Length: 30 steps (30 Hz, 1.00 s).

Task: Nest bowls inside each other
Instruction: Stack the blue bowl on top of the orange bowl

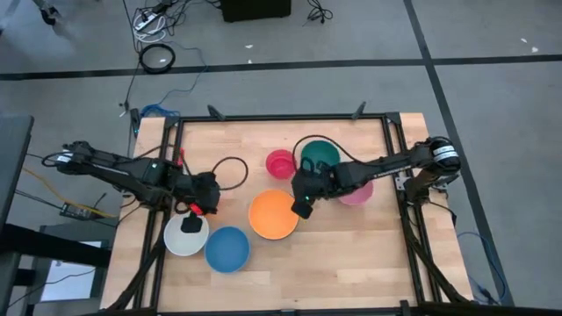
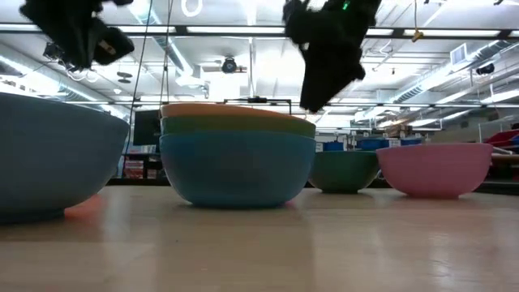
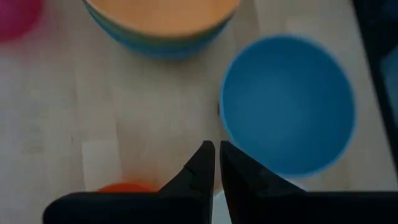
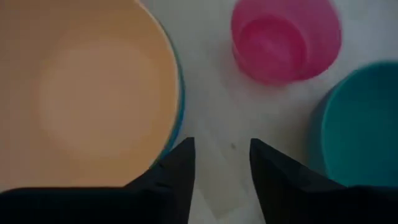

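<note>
While the right gripper (image 1: 301,209) hangs released just beside the orange bowl (image 1: 273,214), this bowl sits nested on green and blue ones. Near it lie the pink bowl (image 1: 281,163), teal bowl (image 1: 320,155) and blue bowl (image 1: 227,248). The left gripper (image 1: 198,208), clenched and empty, hovers beside the white bowl (image 1: 185,235).

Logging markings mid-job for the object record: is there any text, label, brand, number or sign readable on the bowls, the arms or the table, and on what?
None readable.
Round plain plastic orange bowl, blue bowl, white bowl, small pink bowl, teal bowl: no markings visible.
Wooden table: no print visible.
Room beyond the table in the low view: any signs there are too small and blurred to read.
</note>
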Each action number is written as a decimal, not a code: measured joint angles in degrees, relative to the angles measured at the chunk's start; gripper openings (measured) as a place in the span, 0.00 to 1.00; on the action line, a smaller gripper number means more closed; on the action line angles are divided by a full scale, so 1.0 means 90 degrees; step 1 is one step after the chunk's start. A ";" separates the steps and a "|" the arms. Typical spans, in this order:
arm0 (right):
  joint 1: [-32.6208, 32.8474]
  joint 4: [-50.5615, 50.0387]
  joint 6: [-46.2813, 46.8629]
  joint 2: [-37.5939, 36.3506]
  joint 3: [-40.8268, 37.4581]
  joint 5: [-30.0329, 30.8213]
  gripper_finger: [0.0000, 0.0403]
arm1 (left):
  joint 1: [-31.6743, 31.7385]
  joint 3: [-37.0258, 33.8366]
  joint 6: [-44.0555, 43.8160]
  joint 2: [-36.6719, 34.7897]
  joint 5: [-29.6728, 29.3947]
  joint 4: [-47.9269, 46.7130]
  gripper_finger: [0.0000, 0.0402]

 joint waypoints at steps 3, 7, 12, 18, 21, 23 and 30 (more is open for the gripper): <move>0.0297 0.0036 -0.0046 -0.0202 0.0007 0.0608 0.35 | -0.0005 -0.0144 0.0150 0.0219 0.0026 0.0001 0.09; 0.0520 0.0039 0.0056 -0.0483 0.0007 0.1020 0.35 | -0.0006 -0.0174 0.0413 0.0597 0.0386 0.0127 0.09; 0.0618 0.0020 0.0170 -0.0761 0.0007 0.1041 0.36 | -0.0101 -0.0174 0.0739 0.1133 0.0446 0.0137 0.09; 0.0629 -0.0006 0.0173 -0.0825 0.0004 0.1042 0.36 | -0.0136 -0.0169 0.0625 0.1684 0.0513 0.0195 0.15; 0.0629 -0.0019 0.0175 -0.0825 0.0004 0.1041 0.36 | -0.0136 -0.0164 0.0433 0.1821 0.0631 0.0195 0.22; 0.0629 -0.0023 0.0175 -0.0825 0.0004 0.1041 0.36 | -0.0136 -0.0164 0.0408 0.1835 0.0674 0.0234 0.27; 0.0629 -0.0052 0.0178 -0.0825 -0.0001 0.1041 0.37 | -0.0131 -0.0161 0.0207 0.1815 0.0682 0.0707 0.37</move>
